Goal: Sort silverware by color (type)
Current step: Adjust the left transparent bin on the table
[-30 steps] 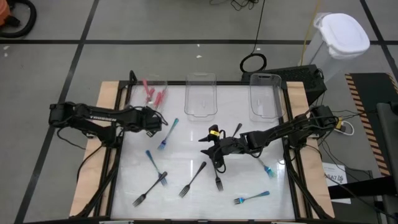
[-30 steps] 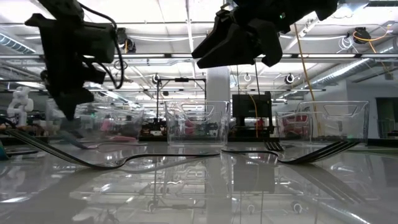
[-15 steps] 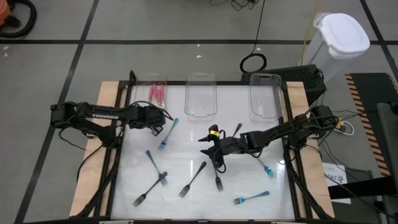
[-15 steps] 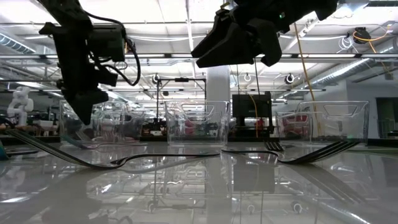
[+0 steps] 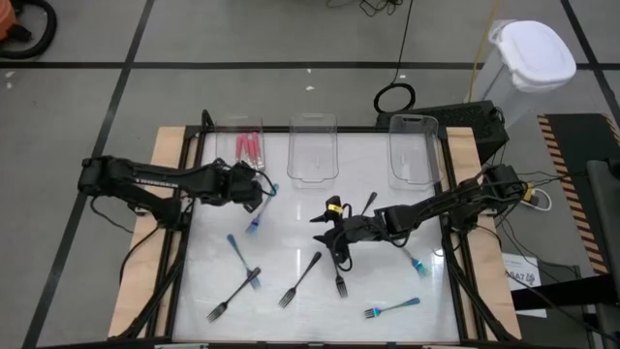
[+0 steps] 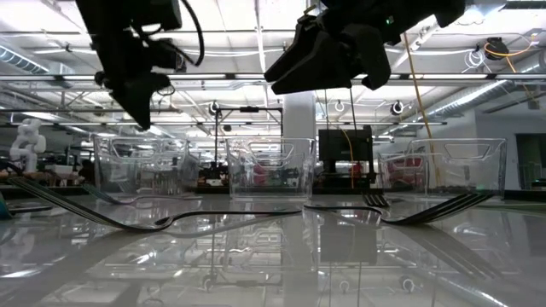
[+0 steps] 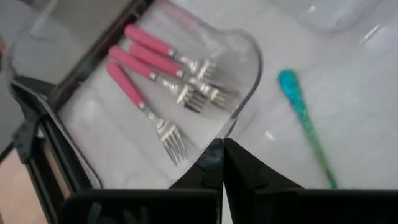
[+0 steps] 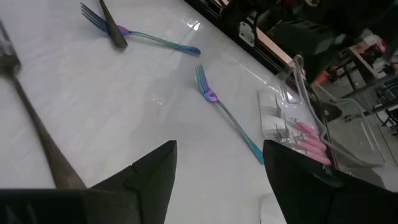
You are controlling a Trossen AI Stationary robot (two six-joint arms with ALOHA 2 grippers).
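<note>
Four pink-handled forks (image 7: 155, 68) lie side by side in the clear left tray (image 5: 239, 145) at the table's far edge. My left gripper (image 7: 222, 155) hangs shut and empty just on the near side of that tray, above a teal-handled fork (image 5: 260, 208). My right gripper (image 8: 217, 180) stands open and empty above the table's middle (image 5: 329, 235). Loose forks lie flat on the white table: black ones (image 5: 300, 279) (image 5: 340, 279) (image 5: 232, 296), and blue ones (image 5: 235, 247) (image 5: 392, 308) (image 5: 417, 262).
Two more clear trays (image 5: 313, 150) (image 5: 412, 150) stand along the far edge, with no forks seen in them. A black fork (image 5: 368, 202) lies beside my right arm. A dark frame (image 5: 179, 242) borders the table. Bare white surface lies between the loose forks.
My left gripper has risen, moved a little toward the table's right edge and tipped closer to level, staying shut. The pink forks in the left tray lay askew a second ago and now lie side by side.
</note>
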